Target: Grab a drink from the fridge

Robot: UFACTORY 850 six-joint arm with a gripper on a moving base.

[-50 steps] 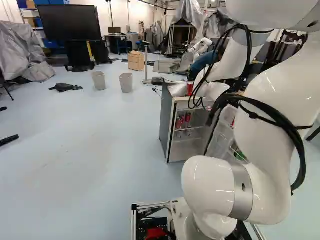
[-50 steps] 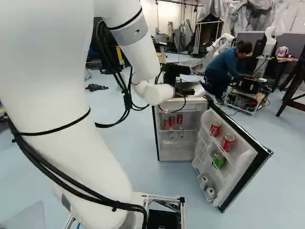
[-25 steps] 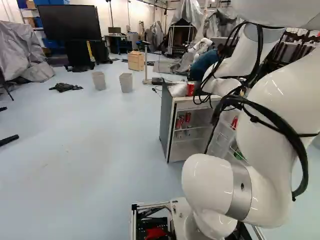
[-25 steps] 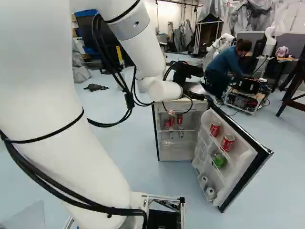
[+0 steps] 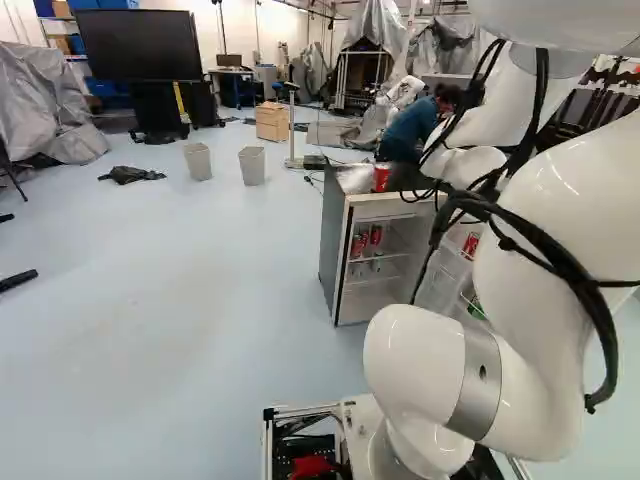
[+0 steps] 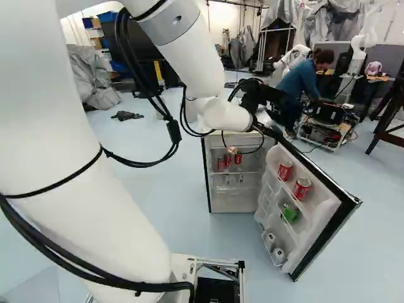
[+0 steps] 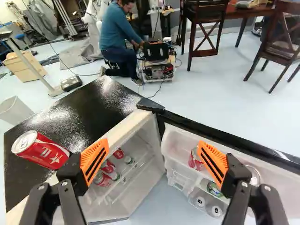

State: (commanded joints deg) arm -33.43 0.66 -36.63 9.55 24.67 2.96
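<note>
Your arm (image 6: pixel 82 164) rises from its base joint, then its forearm (image 6: pixel 192 60) slopes down and ahead to the wrist (image 6: pixel 226 117). Your gripper (image 6: pixel 266 130) is open, orange pads (image 7: pixel 94 160) well apart.

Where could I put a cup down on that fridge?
The glossy black fridge top looks bare between the red-and-white drink can and the black hinge. It's crowded below: cans fill much of the white open door, and small red cans share an inner shelf.
</note>
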